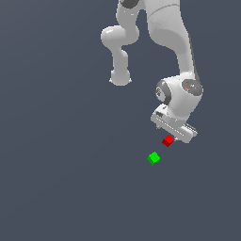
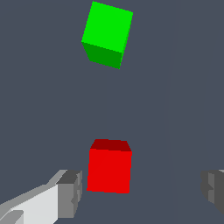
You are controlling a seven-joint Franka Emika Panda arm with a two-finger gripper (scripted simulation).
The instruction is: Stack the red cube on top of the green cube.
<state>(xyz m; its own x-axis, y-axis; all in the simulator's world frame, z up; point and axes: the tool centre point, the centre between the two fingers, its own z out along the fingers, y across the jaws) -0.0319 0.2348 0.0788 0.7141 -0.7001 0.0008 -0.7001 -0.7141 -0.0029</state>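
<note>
The red cube [image 1: 167,140] lies on the dark grey floor right under the white gripper [image 1: 172,135]. In the wrist view the red cube [image 2: 109,168] sits between the two grey fingertips, much closer to one fingertip [image 2: 70,192] than to the other [image 2: 213,186], with a thin gap still showing. The gripper [image 2: 142,189] is open and holds nothing. The green cube [image 1: 153,158] rests on the floor a short way from the red one, toward the exterior view's lower left. It stands apart and turned at an angle in the wrist view [image 2: 107,34].
The white arm [image 1: 169,42] rises behind the cubes toward the exterior view's top, with its base to the left of the gripper. The dark grey floor [image 1: 61,164] is the only other thing in view.
</note>
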